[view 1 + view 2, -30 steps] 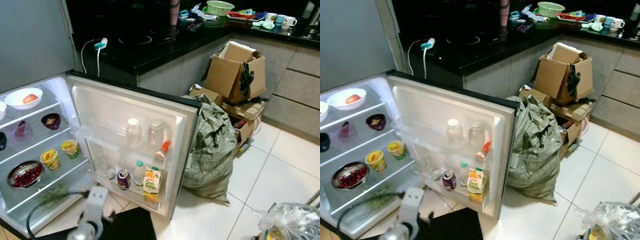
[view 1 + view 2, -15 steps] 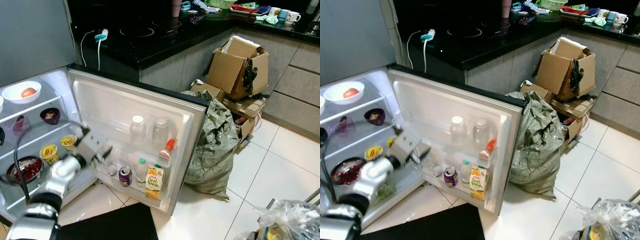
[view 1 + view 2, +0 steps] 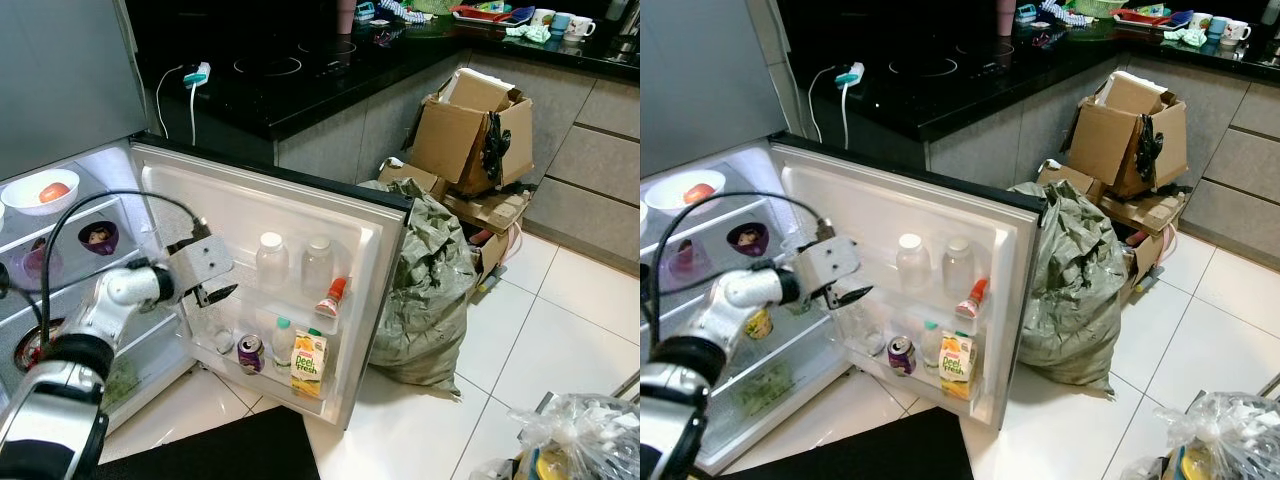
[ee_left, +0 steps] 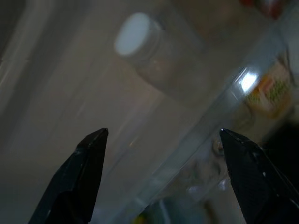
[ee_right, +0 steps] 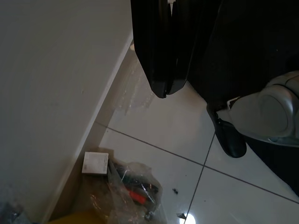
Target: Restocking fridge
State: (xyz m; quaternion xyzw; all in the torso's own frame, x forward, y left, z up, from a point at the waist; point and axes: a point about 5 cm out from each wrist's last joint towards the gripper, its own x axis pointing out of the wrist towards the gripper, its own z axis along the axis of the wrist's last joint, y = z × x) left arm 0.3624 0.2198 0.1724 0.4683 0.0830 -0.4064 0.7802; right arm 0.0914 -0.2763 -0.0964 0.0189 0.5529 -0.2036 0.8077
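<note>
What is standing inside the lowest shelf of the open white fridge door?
In the lowest shelf of the open white fridge door stand a purple drink can, a small green-capped bottle and an orange-and-green juice carton. The shelf rail covers their bases.

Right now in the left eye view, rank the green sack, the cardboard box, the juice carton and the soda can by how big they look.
1. Green sack, largest.
2. Cardboard box, though it stands farther back, so unsure.
3. Juice carton.
4. Soda can, smallest.
</note>
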